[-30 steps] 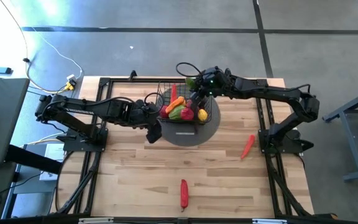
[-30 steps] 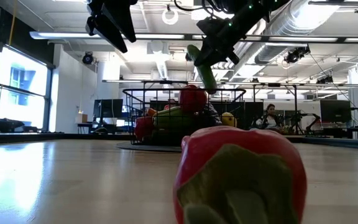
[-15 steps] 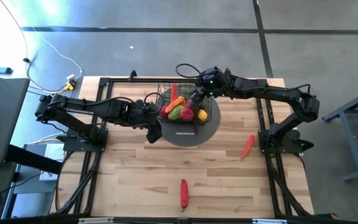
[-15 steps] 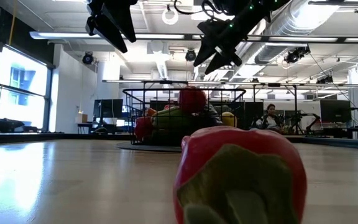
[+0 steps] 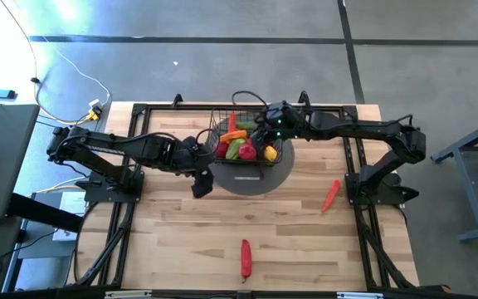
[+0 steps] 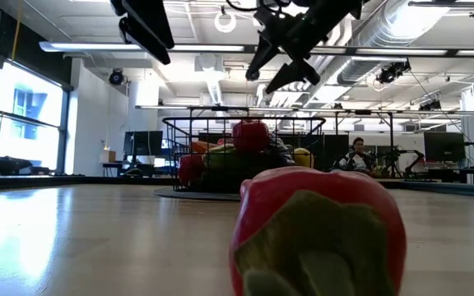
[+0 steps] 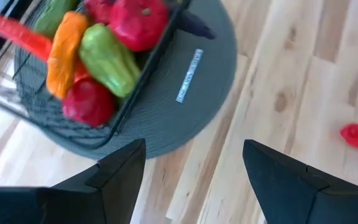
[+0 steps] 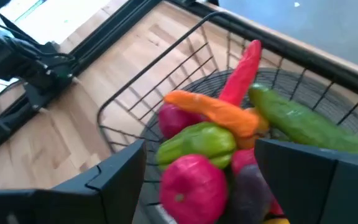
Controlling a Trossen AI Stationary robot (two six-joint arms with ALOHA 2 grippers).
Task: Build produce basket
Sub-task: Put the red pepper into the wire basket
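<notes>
The black wire basket (image 5: 222,126) stands on a round grey mat (image 5: 260,181) at the table's far middle. It is piled with produce: a green cucumber (image 8: 303,121), an orange pepper (image 8: 216,111), a green pepper (image 8: 197,142), a long red chili (image 8: 241,71) and a red tomato (image 8: 191,180). My right gripper (image 8: 201,149) hovers open above the basket (image 8: 166,56), touching nothing. My left gripper (image 5: 201,184) hangs open above the bare table by the mat's left edge (image 7: 185,106). Two red peppers (image 5: 330,195) (image 5: 246,257) lie on the table.
One red pepper (image 6: 319,230) lies close to the near edge, filling the foreground of the low view. The other lies toward the right arm's base. Bare wooden table stretches between the mat and the near edge. Black frame rails run along the table's sides.
My right gripper was shut on the green cucumber above the basket. It has opened and let go, and the cucumber has dropped onto the pile in the basket. The gripper has since shifted a little toward the table's near edge.
</notes>
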